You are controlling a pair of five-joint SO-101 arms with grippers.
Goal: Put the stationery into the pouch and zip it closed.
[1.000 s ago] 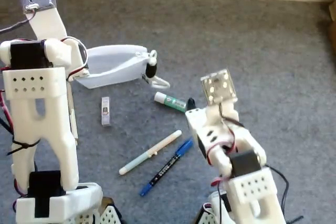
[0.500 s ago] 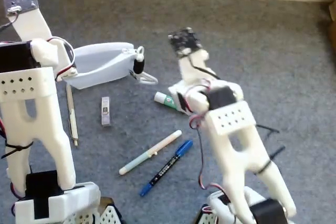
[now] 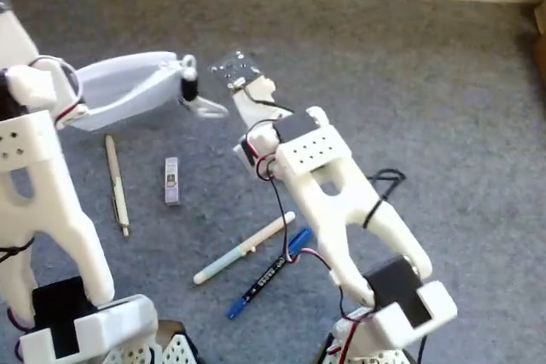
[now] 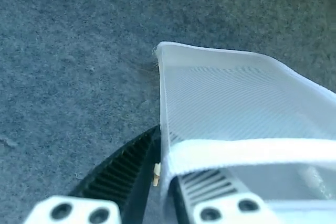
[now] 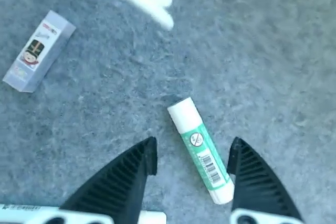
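My left gripper (image 4: 163, 174) is shut on the near edge of the white mesh pouch (image 4: 236, 98), held up off the carpet at the far left (image 3: 128, 87); its black zipper pull (image 3: 189, 88) and white loop (image 3: 210, 109) hang at its right end. My right gripper (image 5: 193, 148) is open just above the carpet, with the green-and-white glue stick (image 5: 200, 150) lying between its fingers, untouched. In the high view the right arm (image 3: 299, 155) covers the glue stick. On the carpet lie a slim pen (image 3: 115, 183), a small eraser box (image 3: 171, 181), a pastel pen (image 3: 244, 249) and a blue marker (image 3: 269, 273).
Grey carpet covers the floor and a pale wall runs along the far edge. The arms' bases (image 3: 94, 334) stand at the near edge. Cables (image 3: 384, 181) trail from the right arm. The eraser box (image 5: 39, 51) lies well off from the right gripper.
The right arm swung forward and left over the glue stick, hiding it in the high view. The left arm carried the pouch up and to the left, uncovering the slim pen.
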